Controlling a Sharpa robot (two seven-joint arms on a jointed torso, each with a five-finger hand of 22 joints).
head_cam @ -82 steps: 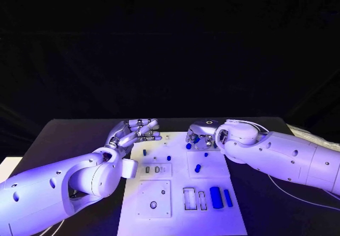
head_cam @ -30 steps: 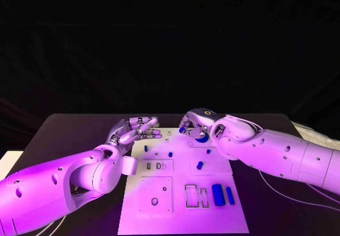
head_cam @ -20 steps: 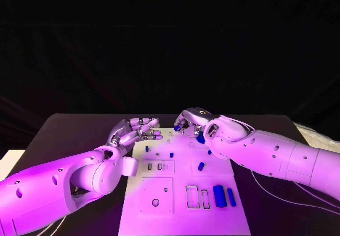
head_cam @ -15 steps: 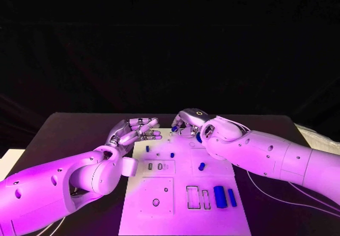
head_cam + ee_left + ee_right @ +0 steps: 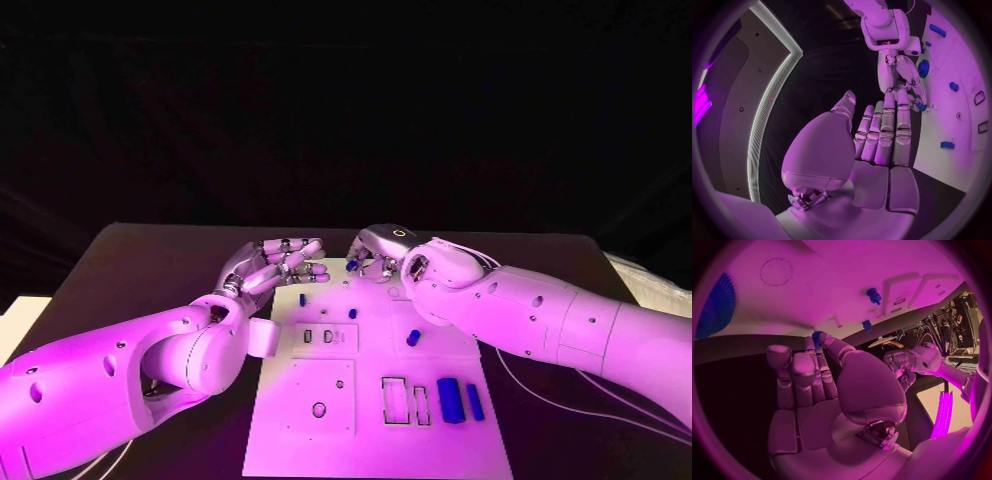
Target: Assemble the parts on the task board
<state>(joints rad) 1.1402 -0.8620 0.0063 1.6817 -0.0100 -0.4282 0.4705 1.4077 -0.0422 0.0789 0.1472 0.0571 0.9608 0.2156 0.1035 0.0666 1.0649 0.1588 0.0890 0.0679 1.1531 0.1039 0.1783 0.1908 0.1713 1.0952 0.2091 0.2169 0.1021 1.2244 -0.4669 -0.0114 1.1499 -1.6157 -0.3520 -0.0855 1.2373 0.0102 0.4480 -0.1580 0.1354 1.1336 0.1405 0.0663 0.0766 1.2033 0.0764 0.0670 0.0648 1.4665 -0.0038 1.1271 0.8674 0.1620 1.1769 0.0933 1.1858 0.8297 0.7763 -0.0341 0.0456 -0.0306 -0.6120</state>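
The white task board (image 5: 372, 435) lies in the middle of the black table. My right hand (image 5: 382, 250) hovers over the board's far edge and pinches a small blue toothed part (image 5: 352, 265) between thumb and fingertip; the right wrist view shows that part (image 5: 817, 335) at the fingertips of the hand (image 5: 829, 385). My left hand (image 5: 274, 265) is at the board's far left corner, fingers apart and holding nothing, its fingertips close to the right hand's. In the left wrist view the right hand (image 5: 899, 75) reaches toward my left hand (image 5: 873, 145). Blue pegs (image 5: 304, 298) (image 5: 352, 313) stand in the board.
Another short blue piece (image 5: 414, 338) lies mid-board, and two long blue bars (image 5: 450, 400) lie beside empty slots near the front right. A large blue gear (image 5: 716, 305) sits on the board near the right hand. Bare black table (image 5: 144, 270) surrounds the board.
My right hand has moved left from the board's far right area toward the left hand, carrying the small blue part. The left hand has stayed in place.
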